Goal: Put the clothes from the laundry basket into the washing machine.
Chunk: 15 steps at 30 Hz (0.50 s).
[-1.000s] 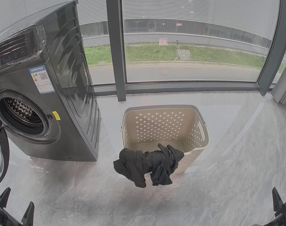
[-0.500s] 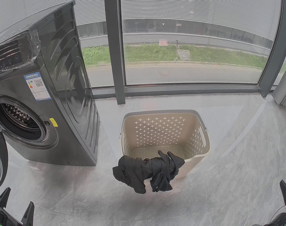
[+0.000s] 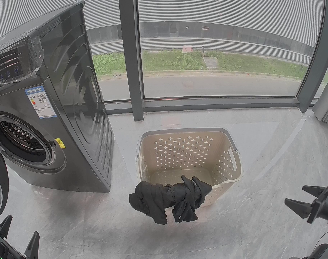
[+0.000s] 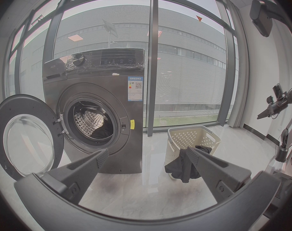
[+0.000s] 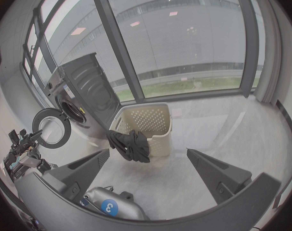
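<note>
A beige laundry basket (image 3: pixel 221 159) stands on the floor in front of the window. A black garment (image 3: pixel 169 196) hangs over its near rim, also seen in the wrist views (image 4: pixel 184 166) (image 5: pixel 130 145). The grey washing machine (image 3: pixel 45 101) stands to the left, its round door (image 4: pixel 25 135) swung open and the drum (image 4: pixel 91 122) showing. My left gripper (image 3: pixel 18 232) is low at the near left, open and holding nothing. My right gripper (image 3: pixel 300 198) is raised at the far right, open and holding nothing, well to the right of the basket.
A tall window with a dark post (image 3: pixel 131 51) runs behind the basket. A curtain (image 3: pixel 327 101) hangs at the right. Bare marble floor (image 3: pixel 99 220) lies between me, the basket and the machine.
The right gripper moved from the bottom right corner and turned to point leftward. The head camera shifted a little, so the whole scene sits lower and further left. The garment stayed put.
</note>
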{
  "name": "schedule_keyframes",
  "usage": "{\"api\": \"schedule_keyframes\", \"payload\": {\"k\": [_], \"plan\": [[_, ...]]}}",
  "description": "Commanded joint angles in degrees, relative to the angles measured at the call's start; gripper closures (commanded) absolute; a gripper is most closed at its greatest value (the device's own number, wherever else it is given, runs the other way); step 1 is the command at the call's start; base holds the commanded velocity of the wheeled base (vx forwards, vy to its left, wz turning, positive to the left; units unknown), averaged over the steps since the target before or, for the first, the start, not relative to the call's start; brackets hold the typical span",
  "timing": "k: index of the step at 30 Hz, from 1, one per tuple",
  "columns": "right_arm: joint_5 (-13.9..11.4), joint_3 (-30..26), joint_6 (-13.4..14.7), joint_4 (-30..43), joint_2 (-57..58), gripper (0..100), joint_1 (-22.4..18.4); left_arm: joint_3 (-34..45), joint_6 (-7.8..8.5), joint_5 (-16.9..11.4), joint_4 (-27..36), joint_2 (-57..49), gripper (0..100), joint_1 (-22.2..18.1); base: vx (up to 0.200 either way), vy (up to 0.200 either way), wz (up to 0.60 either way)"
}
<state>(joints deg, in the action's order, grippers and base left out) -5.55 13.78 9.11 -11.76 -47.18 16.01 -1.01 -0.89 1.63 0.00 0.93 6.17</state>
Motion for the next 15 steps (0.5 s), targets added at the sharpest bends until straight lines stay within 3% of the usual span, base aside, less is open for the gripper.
{"api": "schedule_keyframes", "payload": {"k": [1,6,11,15], "plan": [[-0.34,-1.29,3.55,-15.48,-28.76,0,7.99,1.01,-0.16,0.04,0.0,-0.93,0,-0.02,0.0,0.0,0.0],[1.15,-0.68,5.48,-19.79,-35.88,0,10.89,1.01,-0.08,0.04,0.0,-0.93,0,-0.02,0.0,0.0,0.0],[1.86,-0.68,7.86,-28.67,-46.43,0,14.14,1.01,-0.08,-0.05,0.0,-0.93,0,-0.02,0.0,0.0,0.0],[4.58,-0.42,9.79,-34.91,-53.63,0,17.13,1.01,0.1,-0.05,0.0,-0.93,0,-0.02,0.0,0.0,0.0]]}}
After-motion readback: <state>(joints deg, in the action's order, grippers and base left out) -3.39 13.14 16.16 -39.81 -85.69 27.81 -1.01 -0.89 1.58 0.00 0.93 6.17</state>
